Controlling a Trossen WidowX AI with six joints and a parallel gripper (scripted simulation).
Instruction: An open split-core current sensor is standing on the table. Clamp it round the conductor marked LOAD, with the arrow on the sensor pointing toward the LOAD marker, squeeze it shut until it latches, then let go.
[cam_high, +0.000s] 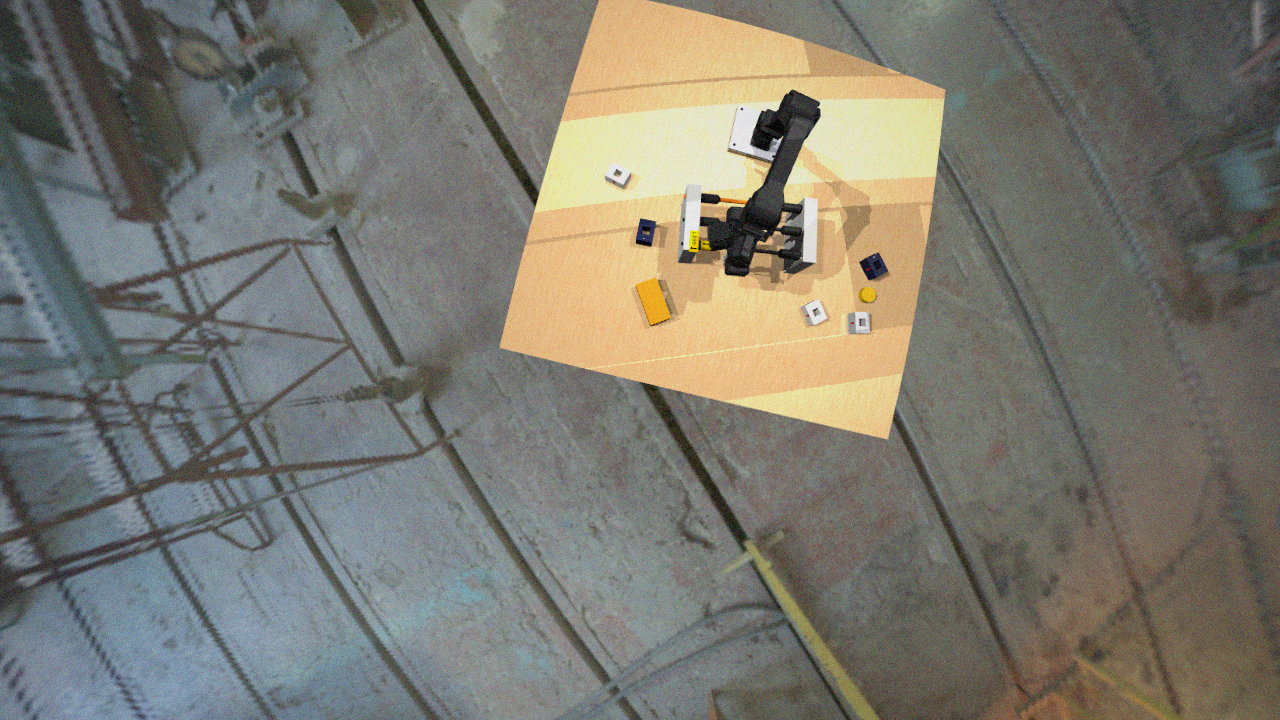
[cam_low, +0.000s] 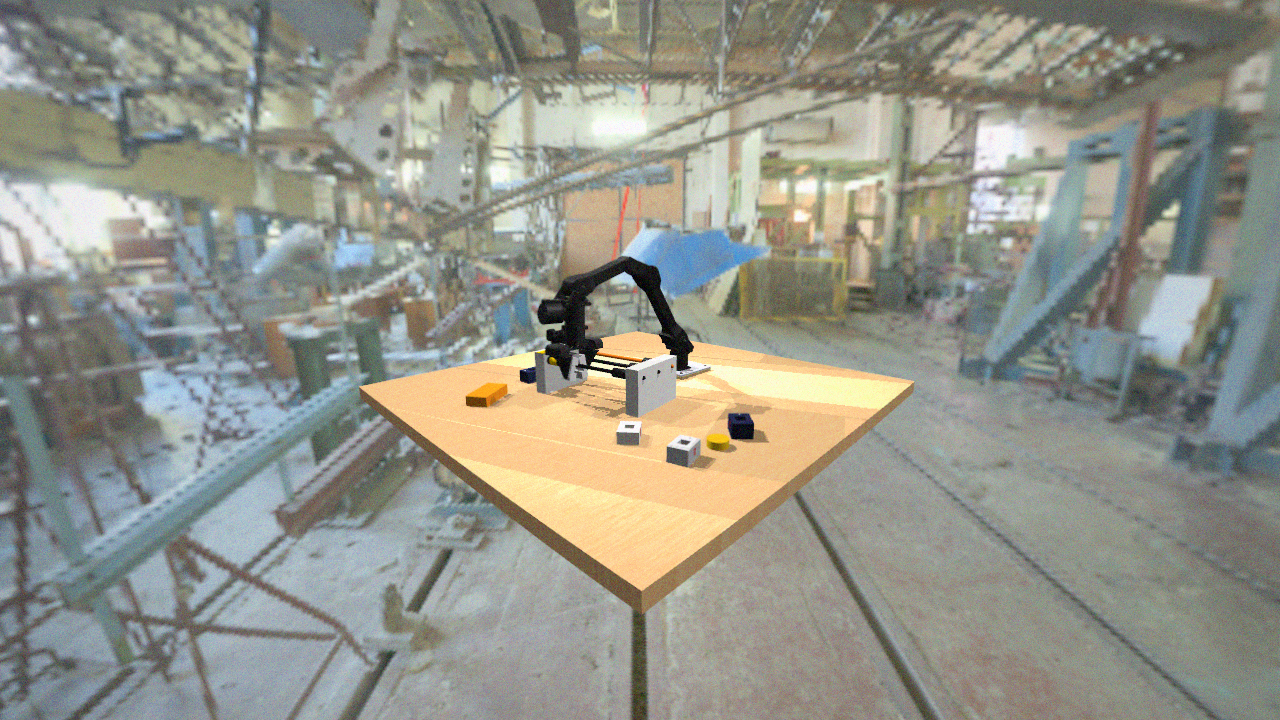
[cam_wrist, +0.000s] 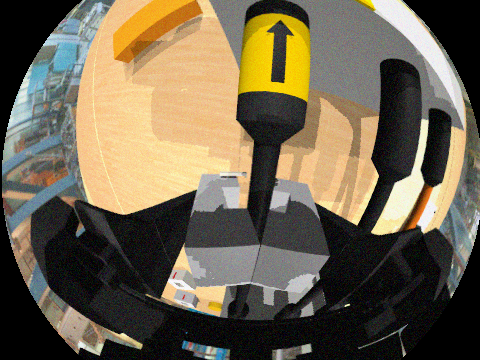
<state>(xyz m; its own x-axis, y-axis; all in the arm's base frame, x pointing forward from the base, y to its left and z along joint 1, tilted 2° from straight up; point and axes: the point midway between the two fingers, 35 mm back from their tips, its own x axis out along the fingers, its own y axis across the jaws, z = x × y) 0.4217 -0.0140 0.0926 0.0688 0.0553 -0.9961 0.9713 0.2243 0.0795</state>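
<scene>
In the wrist view the grey split-core sensor (cam_wrist: 256, 240) sits round the thin black conductor (cam_wrist: 264, 170), its two halves together. No arrow shows on the sensor itself. My gripper (cam_wrist: 253, 200) is open, with a dark finger on each side of the sensor. From above, the gripper (cam_high: 733, 246) hangs over the conductor rack near its left end plate (cam_high: 689, 223). In the side view the gripper (cam_low: 563, 353) is low over the rack.
One other black conductor (cam_wrist: 396, 116) and an orange one (cam_wrist: 422, 203) run beside the LOAD conductor. Round the rack lie an orange block (cam_high: 654, 300), two navy blocks (cam_high: 645, 231) (cam_high: 873, 265), white and grey blocks (cam_high: 617, 174) (cam_high: 814, 311) (cam_high: 858, 322) and a yellow disc (cam_high: 867, 294).
</scene>
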